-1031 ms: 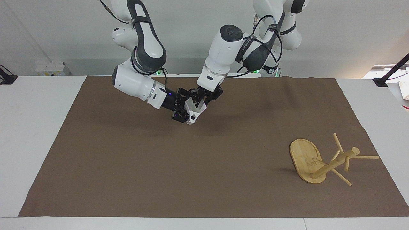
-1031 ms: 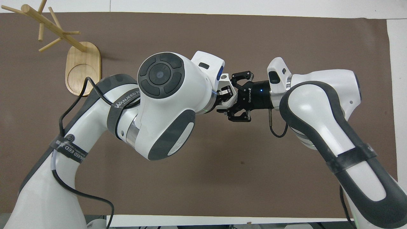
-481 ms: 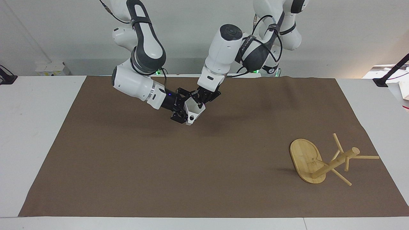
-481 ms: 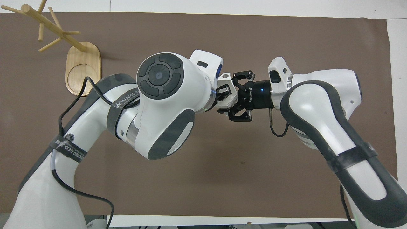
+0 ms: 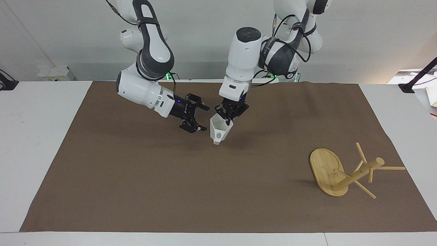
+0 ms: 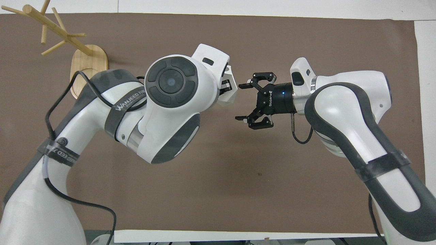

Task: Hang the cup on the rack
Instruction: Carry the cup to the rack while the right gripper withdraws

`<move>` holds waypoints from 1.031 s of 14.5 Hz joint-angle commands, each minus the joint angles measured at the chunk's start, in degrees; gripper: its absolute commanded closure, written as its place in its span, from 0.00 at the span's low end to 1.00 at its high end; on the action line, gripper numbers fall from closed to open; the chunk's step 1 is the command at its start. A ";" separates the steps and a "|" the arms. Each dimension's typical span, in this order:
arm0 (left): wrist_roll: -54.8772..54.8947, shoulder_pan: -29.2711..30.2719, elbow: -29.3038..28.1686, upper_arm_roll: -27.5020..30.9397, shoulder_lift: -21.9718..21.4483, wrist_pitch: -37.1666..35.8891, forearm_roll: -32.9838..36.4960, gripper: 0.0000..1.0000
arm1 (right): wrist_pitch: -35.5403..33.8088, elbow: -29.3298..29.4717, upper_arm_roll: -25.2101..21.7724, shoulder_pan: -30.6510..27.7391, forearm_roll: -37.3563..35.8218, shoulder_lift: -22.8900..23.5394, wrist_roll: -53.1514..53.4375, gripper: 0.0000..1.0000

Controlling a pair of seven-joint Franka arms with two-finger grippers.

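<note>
Left gripper (image 5: 229, 118) grips cup (image 5: 219, 130); right gripper (image 5: 197, 117) spread.

Robot lab, two arms (image 5: 143, 78) (Franka), brown mat (image 5: 170, 177)

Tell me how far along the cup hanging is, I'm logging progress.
Partway. Done: the cup is off the table, held by the left gripper above the mat. In hand: the right gripper is open beside it, apart from it. Left: carrying the cup to the rack, standing toward the left arm's end, and hooking it on a bare peg.
</note>
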 commanded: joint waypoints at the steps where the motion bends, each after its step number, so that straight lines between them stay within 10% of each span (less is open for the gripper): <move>1: -1.27 7.30 -6.47 -0.04 -3.76 7.88 1.19 1.00 | -9.85 0.17 -0.05 -8.73 -5.39 -1.30 0.81 0.00; 8: -1.28 17.43 -38.20 -0.39 -13.00 57.34 -0.04 1.00 | -19.73 10.45 -0.23 -15.62 -41.05 -5.16 15.63 0.00; 15: -0.66 24.19 -40.96 -0.39 -13.80 55.48 -0.04 1.00 | -33.78 25.21 -0.23 -16.23 -60.34 -5.96 49.72 0.00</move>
